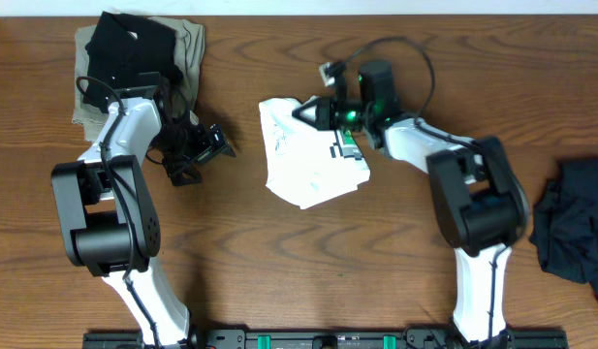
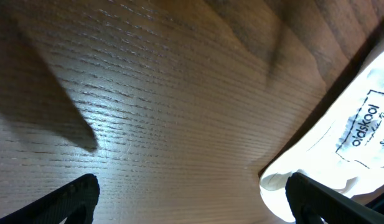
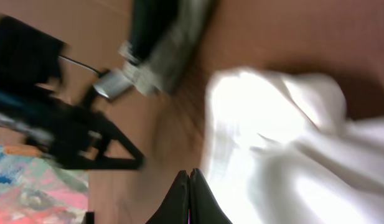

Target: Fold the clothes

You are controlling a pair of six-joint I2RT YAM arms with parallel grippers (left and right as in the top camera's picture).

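The clothes, a wrinkled white T-shirt (image 1: 313, 160), lie bunched in the middle of the table. My right gripper (image 1: 299, 112) is shut at the shirt's far edge. In the right wrist view its fingers (image 3: 190, 186) are pressed together with no cloth visible between them, and the white fabric (image 3: 285, 143) spreads to their right. My left gripper (image 1: 207, 160) stands open over bare wood to the left of the shirt. Its wrist view shows the jaws (image 2: 192, 202) wide apart, the shirt's edge and printed neck label (image 2: 360, 130) just past the right finger.
A folded black shirt (image 1: 132, 47) lies on a khaki garment (image 1: 190, 44) at the back left, behind my left arm. A dark crumpled garment (image 1: 575, 233) sits at the table's right edge.
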